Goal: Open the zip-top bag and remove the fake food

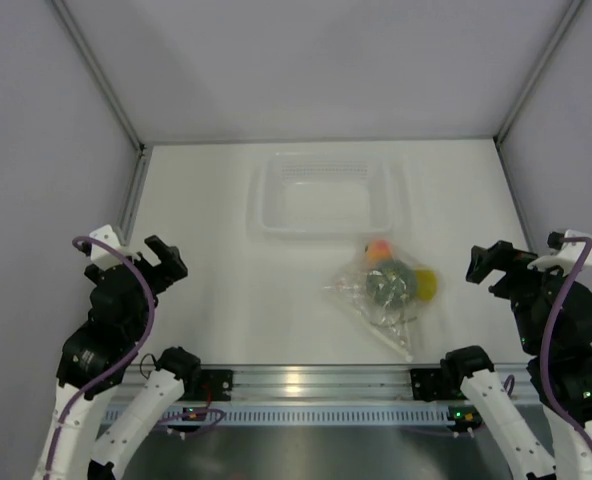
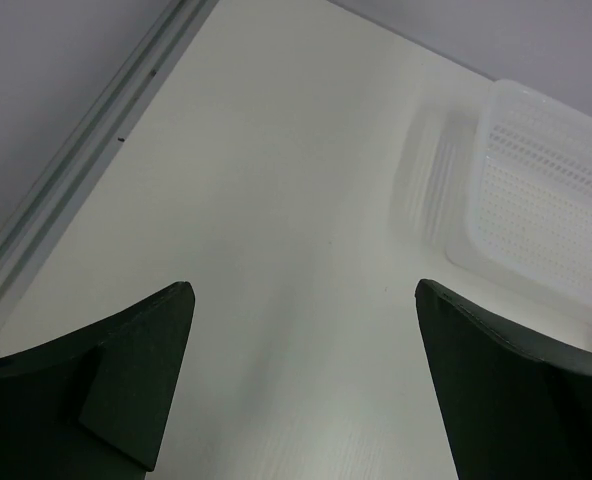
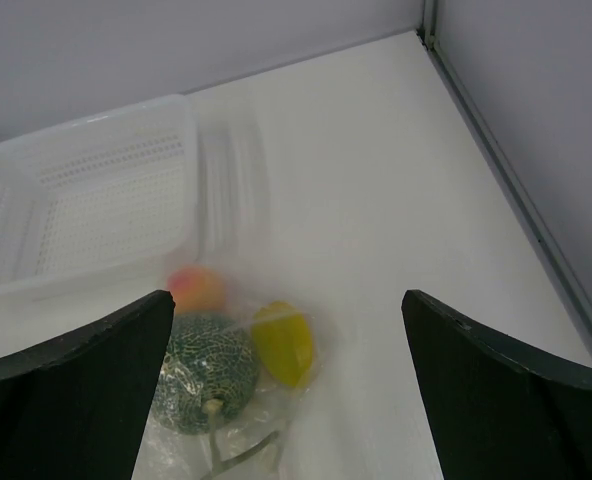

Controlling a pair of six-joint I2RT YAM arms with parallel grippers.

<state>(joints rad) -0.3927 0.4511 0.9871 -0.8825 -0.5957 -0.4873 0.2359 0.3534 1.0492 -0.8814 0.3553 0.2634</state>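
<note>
Zip-top bag [image 1: 354, 290] holding fake food [image 1: 389, 285] flat on worktop [image 1: 226, 290], ahead and left of right gripper [image 1: 486, 262], spread wide, gripping nothing; left gripper [image 1: 166, 258] likewise spread, well apart from bag, tub [image 1: 321, 195] ahead to its right.

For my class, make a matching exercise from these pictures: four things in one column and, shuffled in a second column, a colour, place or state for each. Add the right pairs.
Column A
1. melon
2. tub
3. zip-top bag
4. left gripper

Column B
a. open, above the bare table
b. mottled green
c. rigid, with a perforated bottom
d. floppy and crinkled

Pairs: 1-b, 2-c, 3-d, 4-a
</note>
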